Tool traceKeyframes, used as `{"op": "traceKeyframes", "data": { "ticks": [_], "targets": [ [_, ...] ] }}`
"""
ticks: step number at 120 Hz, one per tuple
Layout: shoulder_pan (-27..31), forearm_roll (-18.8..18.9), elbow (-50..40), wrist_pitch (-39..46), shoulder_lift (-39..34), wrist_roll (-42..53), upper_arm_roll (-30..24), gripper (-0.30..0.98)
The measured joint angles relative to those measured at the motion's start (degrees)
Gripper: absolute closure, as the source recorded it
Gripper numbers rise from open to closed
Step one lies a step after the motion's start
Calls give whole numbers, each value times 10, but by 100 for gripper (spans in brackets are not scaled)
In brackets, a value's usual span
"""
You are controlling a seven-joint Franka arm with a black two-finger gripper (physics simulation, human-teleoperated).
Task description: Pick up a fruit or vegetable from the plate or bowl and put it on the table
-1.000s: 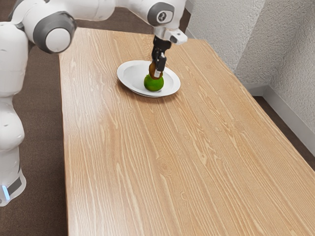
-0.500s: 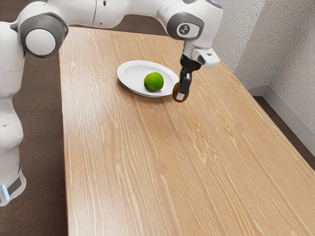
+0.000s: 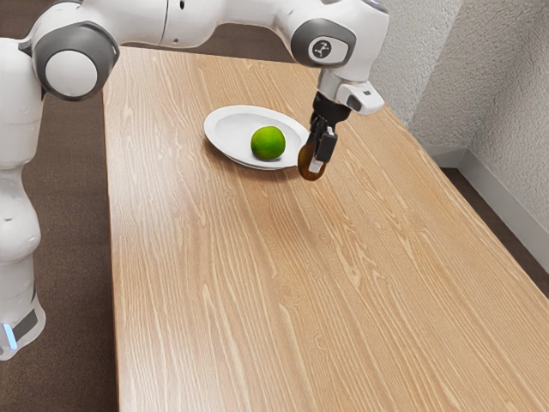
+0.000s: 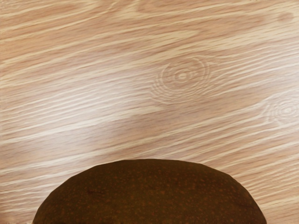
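Note:
Over the table (image 3: 283,283), just beyond the plate on the exterior view's right, is my gripper (image 3: 316,160), pointing down with its fingers spread. The brown oval fruit (image 3: 306,161) stands upright between them; the nearer finger covers part of it. Whether its lower end touches the table I cannot tell. In the wrist view the brown speckled fruit (image 4: 149,196) is large at the lower edge, in front of the wood table (image 4: 117,107). A round green fruit (image 3: 268,142) lies in the white plate (image 3: 225,129).
A pale textured wall (image 3: 446,69) rises past the table's edge on the exterior view's right. The plate's rim is close beside the brown fruit.
My hand has carried the brown fruit off the plate toward the exterior view's right. Since half a second ago the hand has barely moved and the fingers have spread. The green fruit has stayed put.

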Motion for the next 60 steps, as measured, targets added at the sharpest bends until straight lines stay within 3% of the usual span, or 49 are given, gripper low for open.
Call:
{"op": "traceKeyframes", "data": {
  "ticks": [60],
  "targets": [
    [-1,-1,23,0,0,-24,-1,0]
  ]
}}
